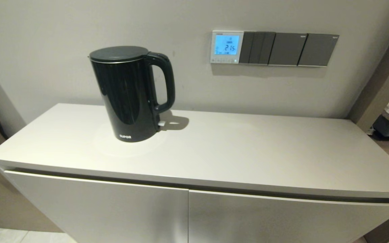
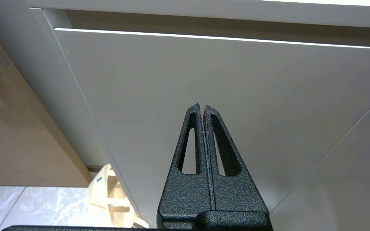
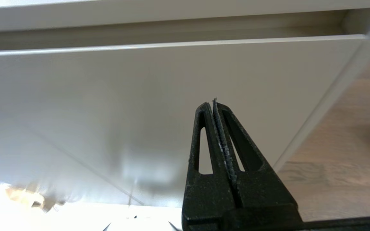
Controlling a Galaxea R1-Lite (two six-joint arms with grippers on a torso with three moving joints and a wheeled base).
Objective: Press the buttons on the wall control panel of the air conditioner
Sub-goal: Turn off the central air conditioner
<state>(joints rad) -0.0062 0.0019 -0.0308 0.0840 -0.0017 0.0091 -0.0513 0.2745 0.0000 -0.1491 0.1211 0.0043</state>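
Two grippers sat low when I checked: my left gripper (image 2: 202,107) and right gripper (image 3: 213,104) were both pinched fully together, holding nothing, each pointed at a pale cabinet door (image 2: 204,80) below the tabletop (image 1: 235,148). Neither showed in the head view.

Up on the wall, well above the tabletop and right of the black kettle (image 1: 130,94), the wall control panel (image 1: 226,47) had its screen lit blue. Its buttons (image 1: 224,61) ran along the lower edge, tiny and stiff-looking. I judged them nothing to grasp: a light, square poke with a closed fingertip, as hard pressure could crack the plastic. Dark switch plates (image 1: 289,49) butted against the panel's right side, easy to hit by mistake.
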